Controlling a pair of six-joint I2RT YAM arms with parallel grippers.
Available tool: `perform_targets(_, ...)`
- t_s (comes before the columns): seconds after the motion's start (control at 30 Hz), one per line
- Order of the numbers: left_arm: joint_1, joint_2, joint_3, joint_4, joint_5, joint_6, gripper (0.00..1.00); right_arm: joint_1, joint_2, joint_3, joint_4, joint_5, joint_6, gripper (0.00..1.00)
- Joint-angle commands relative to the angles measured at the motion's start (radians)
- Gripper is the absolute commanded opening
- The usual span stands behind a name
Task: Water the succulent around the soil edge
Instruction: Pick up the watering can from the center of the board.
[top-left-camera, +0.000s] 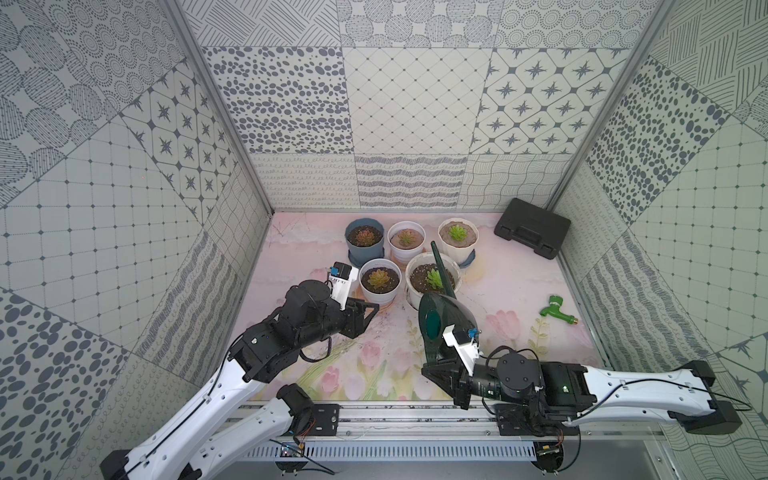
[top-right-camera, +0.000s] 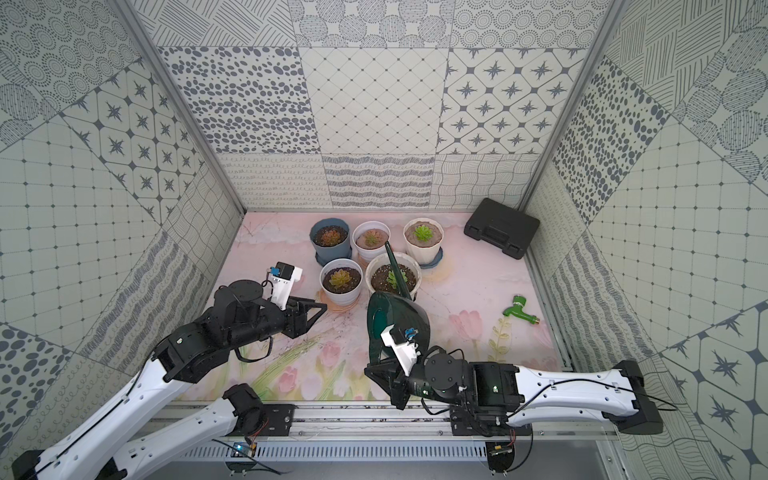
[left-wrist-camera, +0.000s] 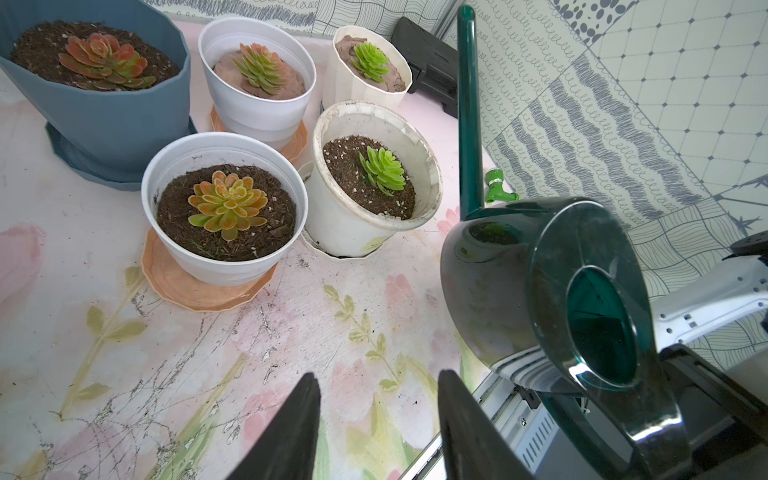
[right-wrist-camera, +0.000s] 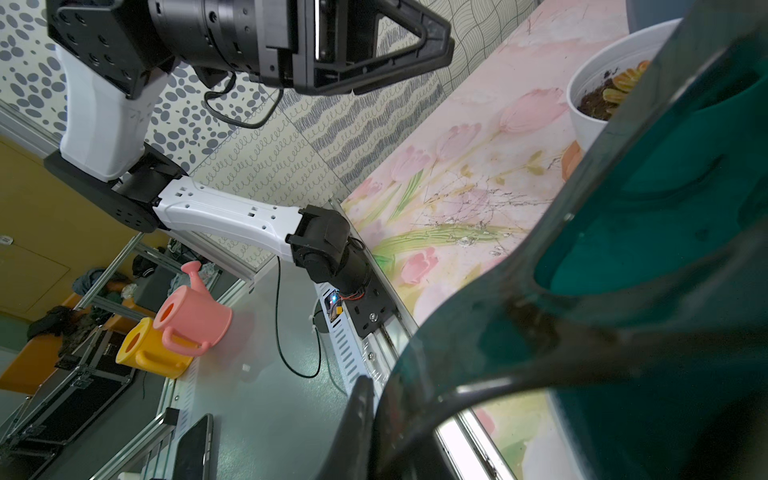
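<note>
Right end effector (top-left-camera: 438, 368), lower centre of frame: clamped shut on the handle of the green can (top-left-camera: 446, 320). Spout (top-left-camera: 440, 268) points toward the upper frame and crosses a white pot (top-left-camera: 412, 272) in both top views. In the left wrist view it rises just right of that pot, tip above the rim. Succulent (top-left-camera: 434, 277): light green, mid dark soil (top-left-camera: 422, 282), frame centre. Left end effector (top-left-camera: 372, 309): jaws apart, empty, left of centre, near the next pot (top-left-camera: 380, 297). Desk (top-left-camera: 498, 282) carries a tap (top-left-camera: 557, 313) at right and a case (top-left-camera: 532, 227) at upper right.
</note>
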Motion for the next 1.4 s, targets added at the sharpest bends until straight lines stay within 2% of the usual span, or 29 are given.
perform_targets(0.0,-0.002,0.008,0.019,0.039,-0.032,0.025,0.52,0.0,0.057,0.005,0.276,-0.091,-0.075,0.0)
perform_targets(0.1,-0.001,0.06,0.081,0.014,-0.1,0.034,0.6,-0.001,0.121,0.023,0.293,-0.204,-0.067,0.0)
perform_targets(0.2,-0.002,0.131,0.126,0.022,-0.076,0.015,0.6,-0.008,0.139,0.023,0.315,-0.304,-0.054,0.0)
perform_targets(0.4,0.009,0.151,0.05,0.215,-0.039,-0.009,0.68,-0.122,0.076,-0.071,0.429,-0.485,0.051,0.0)
perform_targets(0.7,0.022,0.218,-0.057,0.497,0.008,-0.075,0.72,-0.168,0.023,-0.094,0.454,-0.604,0.067,0.0)
perform_targets(0.83,0.046,0.278,-0.063,0.548,0.017,-0.092,0.72,-0.168,0.025,-0.092,0.466,-0.626,0.059,0.0)
perform_targets(1.0,0.1,0.298,-0.115,0.644,0.101,-0.146,0.71,-0.168,0.021,-0.093,0.471,-0.634,0.041,0.0)
perform_targets(1.13,0.104,0.284,-0.16,0.727,0.168,-0.167,0.68,-0.168,0.025,-0.096,0.49,-0.639,0.03,0.0)
perform_targets(1.23,0.103,0.278,-0.201,0.78,0.174,-0.181,0.65,-0.168,0.029,-0.092,0.506,-0.658,0.023,0.0)
perform_targets(1.37,0.102,0.285,-0.246,0.845,0.199,-0.209,0.51,-0.17,0.027,-0.089,0.516,-0.663,0.017,0.0)
